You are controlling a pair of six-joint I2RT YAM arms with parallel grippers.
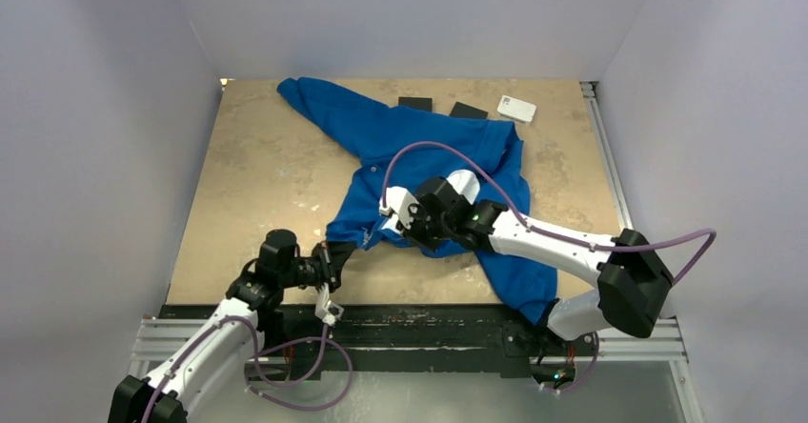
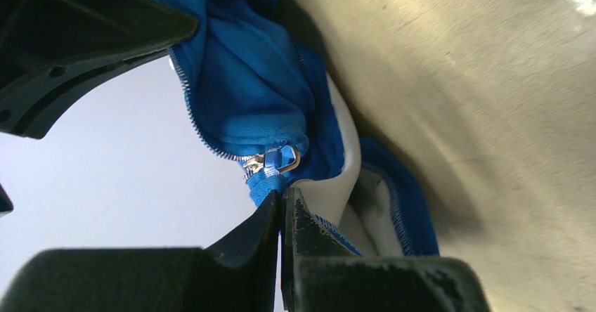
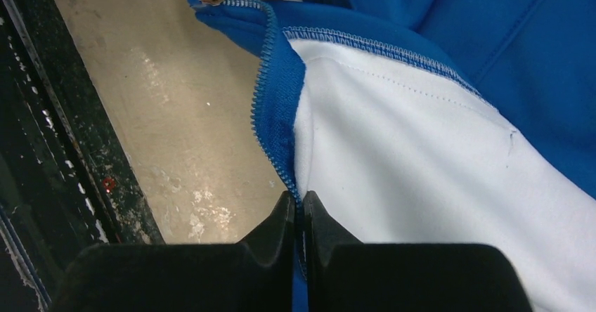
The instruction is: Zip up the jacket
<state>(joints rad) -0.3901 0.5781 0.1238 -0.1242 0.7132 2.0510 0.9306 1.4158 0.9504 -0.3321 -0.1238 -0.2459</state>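
The large royal-blue soft fabric jacket lies spread on the tan desk, long axis running far-left to near-right. Your left tool grips its hem below the silvery slider; your right tool pinches the zipper edge.

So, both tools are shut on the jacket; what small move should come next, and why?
Probably the left tool should release the hem and move to the slider. The slider sits at the bottom of the jacket, right beside the left tool, which pinches the hem there, so the zipper looks almost fully open.
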